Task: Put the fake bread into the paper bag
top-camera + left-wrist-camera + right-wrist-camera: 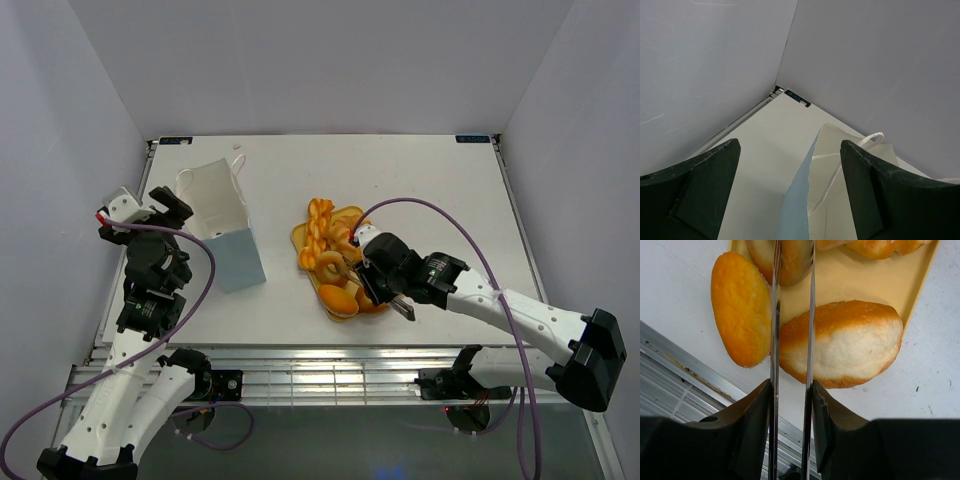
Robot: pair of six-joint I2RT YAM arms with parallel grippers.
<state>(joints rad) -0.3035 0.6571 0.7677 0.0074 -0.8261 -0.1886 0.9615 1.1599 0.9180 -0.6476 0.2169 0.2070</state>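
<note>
Sitting beyond the paper bag (797, 200), a dark corner label (797, 98), writing unreadable.

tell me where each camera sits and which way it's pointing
Top external: above and behind the bases, looking down at the table; left arm and right arm show.
Left wrist: on the left arm, facing the far left corner over the paper bag; its dark fingers show, wide apart.
Right wrist: looking down at oval rolls and the yellow tray; its thin fingers show.
Shared: top external and left wrist both see the bag.
</note>
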